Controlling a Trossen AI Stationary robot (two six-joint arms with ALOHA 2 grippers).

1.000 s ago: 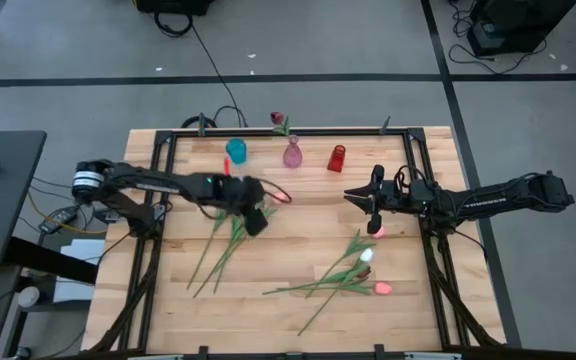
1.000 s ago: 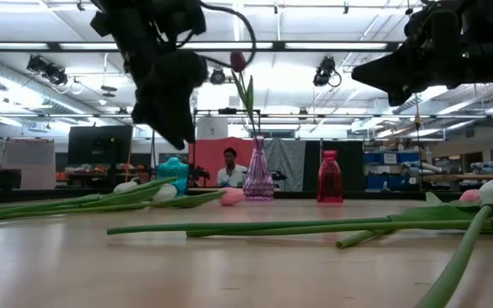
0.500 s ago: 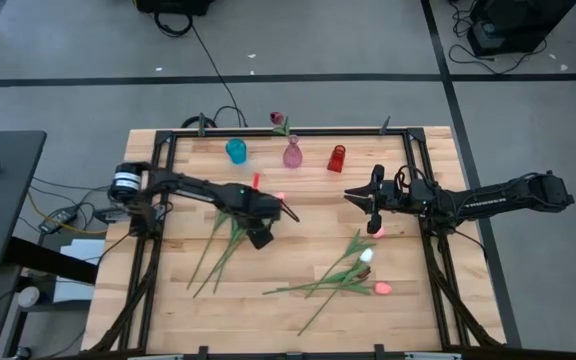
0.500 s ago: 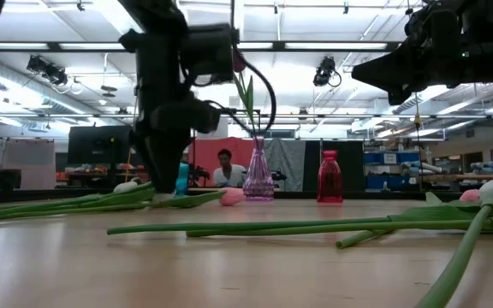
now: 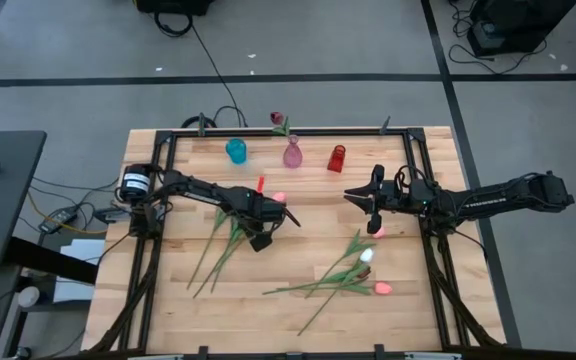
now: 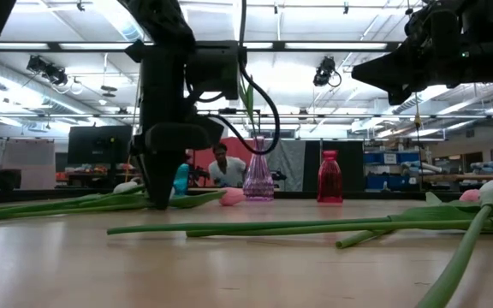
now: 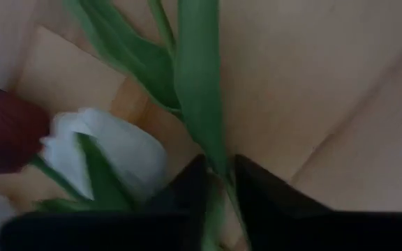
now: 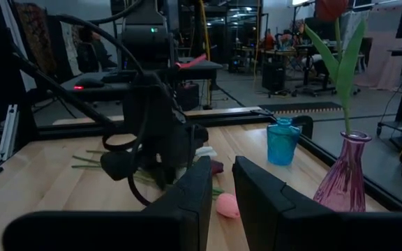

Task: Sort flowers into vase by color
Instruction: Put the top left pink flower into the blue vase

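- The left gripper point(image 5: 261, 240) is down at the wooden desk point(image 5: 168, 310), right over the left-hand bunch of tulips point(image 5: 223, 245) near the desk's middle.
- From its wrist camera, its jaws stand a narrow gap apart with a green stem point(image 7: 199, 104) running down between them; whether they actually squeeze it I cannot tell.
- Just beside that stem lie a white tulip head point(image 7: 114, 150) and a dark maroon head point(image 7: 5, 132), both resting on the wood.
- A pink tulip head point(image 5: 279, 197) lies on the desk near the left gripper, on the side toward the vases.
- The right gripper point(image 5: 373, 200) hangs above the desk on the right side, well apart from the left one, its jaws a small gap apart and holding nothing.
- A second bunch of tulips point(image 5: 333, 280) lies spread on the desk's right half, with a white head point(image 5: 366, 256) and a pink head point(image 5: 384, 288) showing.
- Along the far edge stand a teal vase point(image 5: 236, 150), a pink vase point(image 5: 292, 153) holding one maroon tulip point(image 5: 278, 119), and a red vase point(image 5: 337, 158).
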